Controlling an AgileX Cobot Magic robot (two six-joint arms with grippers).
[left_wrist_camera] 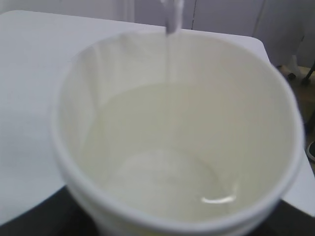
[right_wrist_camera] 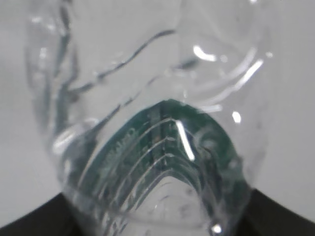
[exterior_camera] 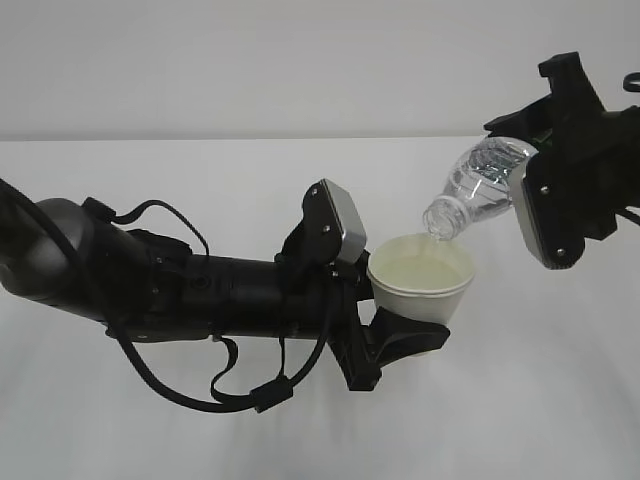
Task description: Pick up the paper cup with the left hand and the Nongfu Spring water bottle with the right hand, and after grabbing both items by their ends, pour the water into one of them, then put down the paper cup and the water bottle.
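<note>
Above the white table [exterior_camera: 560, 400], bottle [exterior_camera: 478, 185] mouth overhangs cup [exterior_camera: 420, 280].

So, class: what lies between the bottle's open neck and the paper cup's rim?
No solid thing: the Nongfu Spring water bottle neck hangs just above the paper cup. The left wrist view shows water falling in.

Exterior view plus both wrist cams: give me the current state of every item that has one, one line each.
paper cup: upright, lifted off the table, held low by the left hand, partly filled.
Nongfu Spring water bottle: uncapped, tilted neck-down over the cup's rim, gripped by the right hand.
water: pooled in the cup; a thin stream enters at its far rim.
table: bare white where visible.
</note>
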